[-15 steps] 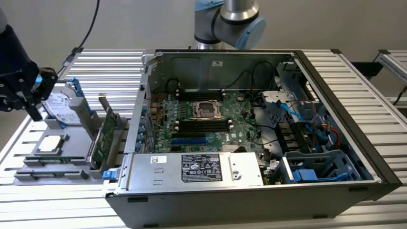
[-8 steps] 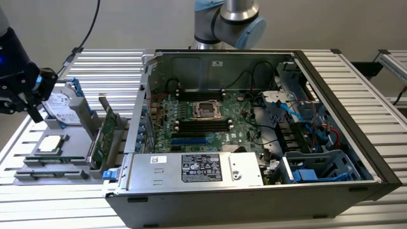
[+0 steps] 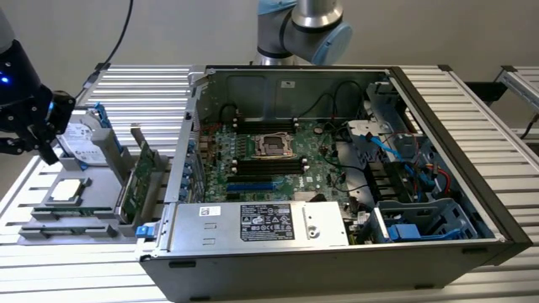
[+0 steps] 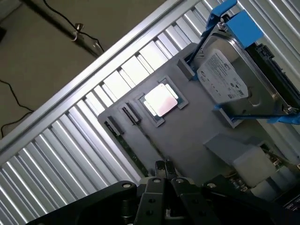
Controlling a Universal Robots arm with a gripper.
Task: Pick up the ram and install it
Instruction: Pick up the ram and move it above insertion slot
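Slatted table (image 3: 143, 82), grey tray (image 4: 187, 136) | pincer (image 4: 162, 165) together | ram (image 4: 132, 151) slotted below it

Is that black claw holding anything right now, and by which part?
Nothing is held. The jaws are shut against each other, empty, over the gray tray.

At the exterior view's left, the gripper (image 3: 44, 150), jaws closed, hangs over the tray (image 3: 94, 186). The upright drive (image 3: 80, 142) stands just beside it. An upright card (image 3: 139, 180) walls the tray's right edge, next to the case (image 3: 476, 151). The tray's lower-left part lies open from above.

In mid-frame the case is open on top, with free room above the slots (image 3: 267, 166). The power supply (image 3: 261, 222) closes off the lower side. Cables (image 3: 383, 148) and a drive cage (image 3: 425, 218) crowd the right.
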